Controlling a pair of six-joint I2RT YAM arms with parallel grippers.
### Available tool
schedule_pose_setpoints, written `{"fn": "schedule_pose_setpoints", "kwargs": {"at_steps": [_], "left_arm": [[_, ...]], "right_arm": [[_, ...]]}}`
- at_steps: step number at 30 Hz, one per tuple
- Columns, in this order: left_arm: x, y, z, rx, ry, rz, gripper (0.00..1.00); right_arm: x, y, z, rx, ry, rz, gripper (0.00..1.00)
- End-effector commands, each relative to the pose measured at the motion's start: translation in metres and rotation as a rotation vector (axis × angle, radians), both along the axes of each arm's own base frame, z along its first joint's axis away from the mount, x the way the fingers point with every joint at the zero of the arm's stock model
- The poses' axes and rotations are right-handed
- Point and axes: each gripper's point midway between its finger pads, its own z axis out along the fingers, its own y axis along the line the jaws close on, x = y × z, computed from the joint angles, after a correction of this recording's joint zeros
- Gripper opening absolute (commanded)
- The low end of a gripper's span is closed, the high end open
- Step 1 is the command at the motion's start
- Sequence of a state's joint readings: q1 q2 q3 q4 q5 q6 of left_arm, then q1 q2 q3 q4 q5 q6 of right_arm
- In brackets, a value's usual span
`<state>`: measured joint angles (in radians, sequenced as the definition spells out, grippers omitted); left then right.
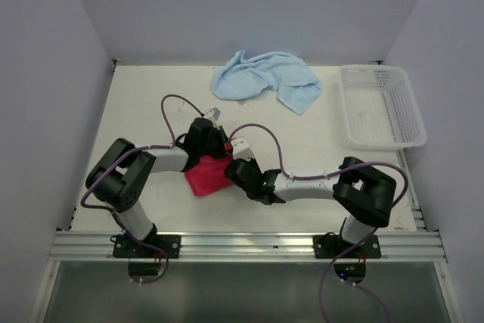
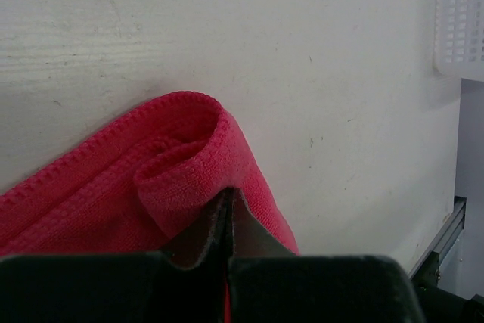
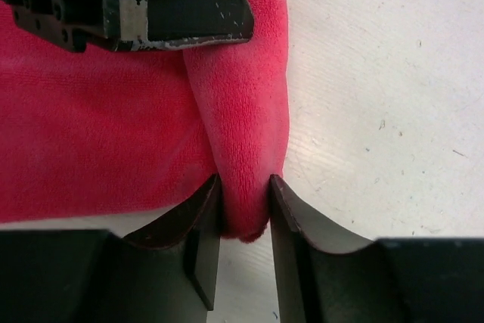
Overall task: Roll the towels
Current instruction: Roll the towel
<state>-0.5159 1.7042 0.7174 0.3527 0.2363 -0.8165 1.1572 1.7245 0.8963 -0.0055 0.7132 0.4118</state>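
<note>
Lying outside white basket (image 1: 382,111) | blue towel (image 1: 265,77) near | red towel (image 1: 208,177) well apart

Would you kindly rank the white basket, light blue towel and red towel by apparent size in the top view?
Largest: white basket and light blue towel, too alike to rank.
Smallest: red towel, partly hidden.

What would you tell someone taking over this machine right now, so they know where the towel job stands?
Left gripper: shut on the red towel, at its curled edge.
Right gripper: open around the end of the same curl.
Blue towel: crumpled at the far side, untouched, beside the white basket.
Done: red roll barely started.
To do: finish it, then roll the blue one.
</note>
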Motion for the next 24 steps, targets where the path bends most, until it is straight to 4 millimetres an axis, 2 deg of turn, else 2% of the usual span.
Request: {"fn": "schedule_pose_setpoints", "kwargs": {"at_steps": [1, 2, 3, 7, 9, 11, 14, 15, 17, 18, 20, 24], "left_arm": [[0.006, 0.031, -0.032, 0.180, 0.019, 0.073, 0.00], [0.006, 0.032, -0.032, 0.182, 0.018, 0.073, 0.00], [0.005, 0.033, -0.032, 0.184, 0.017, 0.075, 0.00], [0.004, 0.036, -0.032, 0.191, 0.016, 0.078, 0.00], [0.003, 0.037, -0.033, 0.198, 0.021, 0.079, 0.00], [0.002, 0.039, -0.033, 0.202, 0.018, 0.084, 0.00], [0.001, 0.040, -0.034, 0.204, 0.021, 0.081, 0.00], [0.000, 0.040, -0.035, 0.203, 0.023, 0.079, 0.00], [0.001, 0.040, -0.034, 0.202, 0.022, 0.081, 0.00], [0.000, 0.040, -0.035, 0.202, 0.023, 0.079, 0.00], [0.000, 0.040, -0.034, 0.201, 0.020, 0.079, 0.00], [0.000, 0.040, -0.034, 0.202, 0.019, 0.075, 0.00]], "right_arm": [[-0.012, 0.001, 0.018, 0.104, 0.058, 0.036, 0.35], [-0.012, 0.000, 0.023, 0.130, 0.071, 0.039, 0.41], [-0.014, 0.002, 0.036, 0.180, 0.072, 0.051, 0.44], [-0.021, 0.003, 0.057, 0.322, 0.130, 0.101, 0.56], [-0.024, 0.005, 0.060, 0.420, 0.213, 0.121, 0.61], [-0.018, 0.004, 0.067, 0.525, 0.251, 0.119, 0.63], [-0.006, -0.002, 0.067, 0.642, 0.297, 0.059, 0.64], [-0.005, 0.004, 0.072, 0.706, 0.322, 0.071, 0.64], [0.004, -0.003, 0.063, 0.737, 0.343, 0.021, 0.64], [0.003, 0.002, 0.065, 0.784, 0.368, 0.028, 0.65], [0.010, -0.005, 0.057, 0.811, 0.385, -0.010, 0.65], [0.016, -0.007, 0.041, 0.837, 0.428, -0.035, 0.65]]}}
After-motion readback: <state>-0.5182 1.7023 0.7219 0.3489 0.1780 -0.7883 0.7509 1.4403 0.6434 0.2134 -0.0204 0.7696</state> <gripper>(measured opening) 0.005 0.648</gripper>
